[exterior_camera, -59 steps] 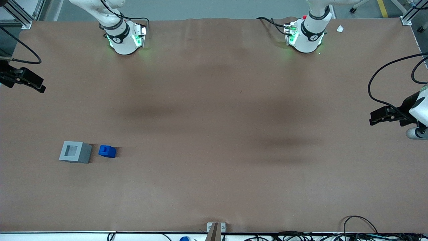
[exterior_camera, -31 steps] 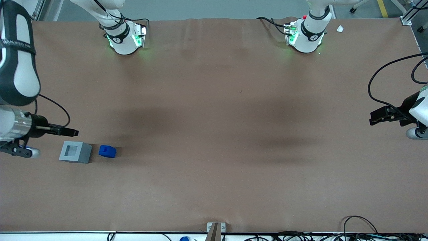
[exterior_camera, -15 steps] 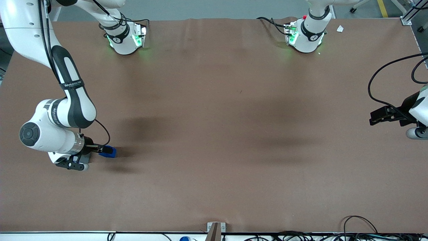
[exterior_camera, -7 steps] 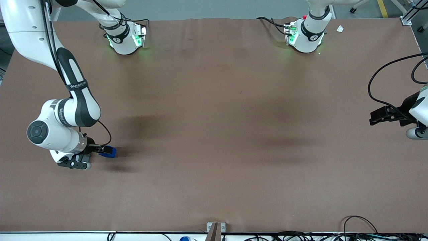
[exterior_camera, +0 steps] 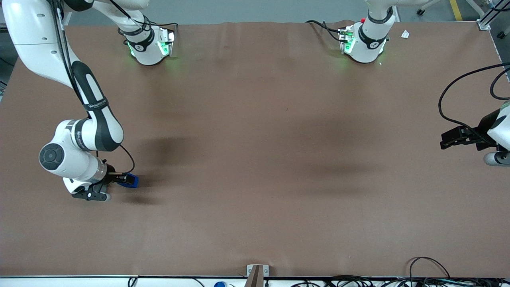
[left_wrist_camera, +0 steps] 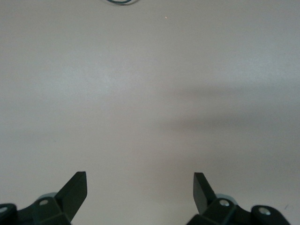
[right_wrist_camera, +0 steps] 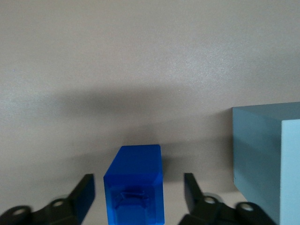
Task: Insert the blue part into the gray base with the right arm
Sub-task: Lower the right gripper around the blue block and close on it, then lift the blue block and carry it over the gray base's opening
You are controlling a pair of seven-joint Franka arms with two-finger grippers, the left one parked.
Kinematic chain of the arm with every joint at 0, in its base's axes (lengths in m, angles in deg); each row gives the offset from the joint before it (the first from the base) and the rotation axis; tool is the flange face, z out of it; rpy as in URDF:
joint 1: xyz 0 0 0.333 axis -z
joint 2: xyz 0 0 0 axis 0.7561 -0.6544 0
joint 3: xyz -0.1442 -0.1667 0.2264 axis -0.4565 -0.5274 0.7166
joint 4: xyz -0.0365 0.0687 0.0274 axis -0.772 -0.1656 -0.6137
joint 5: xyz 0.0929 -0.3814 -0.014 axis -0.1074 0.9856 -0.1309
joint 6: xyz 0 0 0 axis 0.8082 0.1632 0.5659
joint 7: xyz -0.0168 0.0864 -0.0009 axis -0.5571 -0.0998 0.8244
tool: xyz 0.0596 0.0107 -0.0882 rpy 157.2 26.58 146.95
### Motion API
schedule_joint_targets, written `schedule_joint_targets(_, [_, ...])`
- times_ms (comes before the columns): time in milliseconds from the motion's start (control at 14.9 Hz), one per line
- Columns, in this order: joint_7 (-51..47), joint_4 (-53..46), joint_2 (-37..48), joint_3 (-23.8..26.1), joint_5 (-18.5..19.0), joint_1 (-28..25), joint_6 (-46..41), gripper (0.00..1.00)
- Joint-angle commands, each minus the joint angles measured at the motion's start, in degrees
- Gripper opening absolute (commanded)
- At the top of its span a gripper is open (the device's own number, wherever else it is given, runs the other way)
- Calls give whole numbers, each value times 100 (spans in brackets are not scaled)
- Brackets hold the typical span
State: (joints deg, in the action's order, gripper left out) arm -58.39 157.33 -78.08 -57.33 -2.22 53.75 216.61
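The blue part [exterior_camera: 132, 182] stands on the brown table toward the working arm's end. In the right wrist view the blue part [right_wrist_camera: 136, 190] sits between my open fingers, with a gap to each finger [right_wrist_camera: 86, 187]. My right gripper [exterior_camera: 124, 177] is low over the table, with the fingers either side of the part; it also shows in the right wrist view [right_wrist_camera: 139, 182]. The gray base [right_wrist_camera: 267, 157] stands close beside the part. In the front view the right arm [exterior_camera: 75, 155] hides the base.
The two arm bases [exterior_camera: 149, 48] [exterior_camera: 364, 44] stand at the table's edge farthest from the front camera. Black cables [exterior_camera: 430, 271] lie along the nearest edge. A small metal bracket [exterior_camera: 257, 271] sits at the middle of that edge.
The right arm swung in from the table's end, came down over the gray base and brought its open fingers around the blue part. In the last half second it shifted slightly.
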Motion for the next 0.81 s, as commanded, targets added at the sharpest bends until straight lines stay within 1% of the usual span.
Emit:
schedule_joint_targets(0, [16,122,63,37,62,73,76,51])
schedule_joint_targets(67, [16,122,63,37,62,91,50,32])
schedule_joint_targets(134, [16,130,63,37,54,99,24,19])
schedule_joint_targets(268, [-19,104,72,46,54,91,-64,5])
schedule_joint_targets(403, [33,-71,115,46,54,108,-335,1])
schedule_joint_targets(738, [173,-1010,283,46,54,266,-2022,0])
